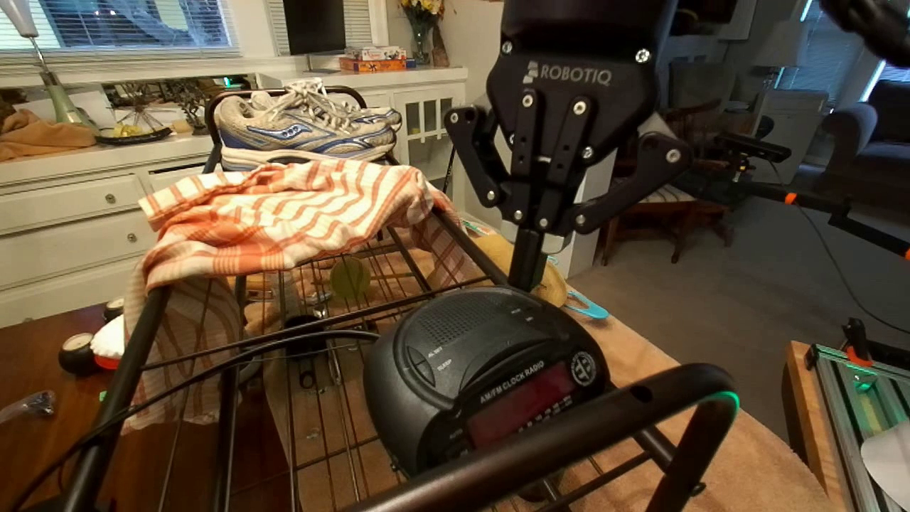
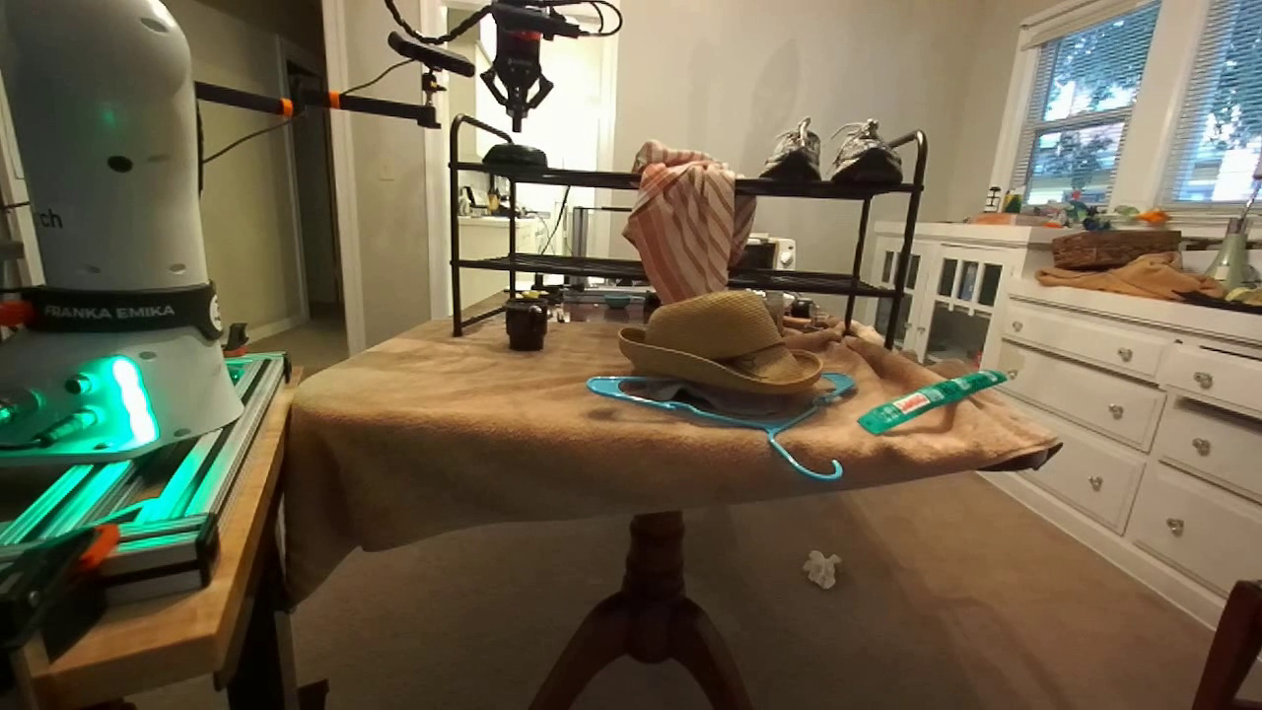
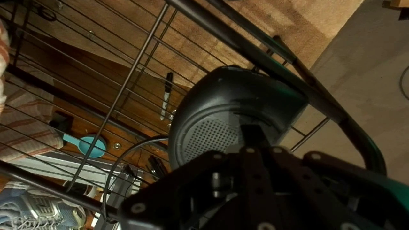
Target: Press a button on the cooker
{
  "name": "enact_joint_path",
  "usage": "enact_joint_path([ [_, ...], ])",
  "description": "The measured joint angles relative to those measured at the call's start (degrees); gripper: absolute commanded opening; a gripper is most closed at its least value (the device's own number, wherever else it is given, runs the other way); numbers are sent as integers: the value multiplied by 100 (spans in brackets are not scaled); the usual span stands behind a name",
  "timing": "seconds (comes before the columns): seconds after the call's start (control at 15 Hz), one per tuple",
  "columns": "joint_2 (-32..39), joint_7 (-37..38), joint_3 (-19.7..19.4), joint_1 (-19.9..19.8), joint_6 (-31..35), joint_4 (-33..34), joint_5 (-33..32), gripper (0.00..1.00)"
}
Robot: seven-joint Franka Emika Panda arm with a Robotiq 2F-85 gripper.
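The clock radio (image 1: 480, 366) sits on the rack (image 1: 569, 442) at lower centre in an exterior view. The claw (image 2: 517, 127), pressed together, points down just above it.

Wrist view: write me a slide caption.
Closed gripper poised above a black clock radio on a wire rack, with a marker lying below.

A green light strip (image 2: 135, 399) glares, while the wrist view is dim and soft.

Your pincer (image 1: 526, 277) points straight down, its fingers (image 1: 522, 257) meeting side by side. Your arm's lower column (image 2: 113, 187) stands upright, its base (image 2: 182, 394) lit green.
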Motion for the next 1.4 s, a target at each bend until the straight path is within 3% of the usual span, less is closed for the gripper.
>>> enact_joint_path([
  [1.4,186,12,21,-9,249,-60,-85,0],
])
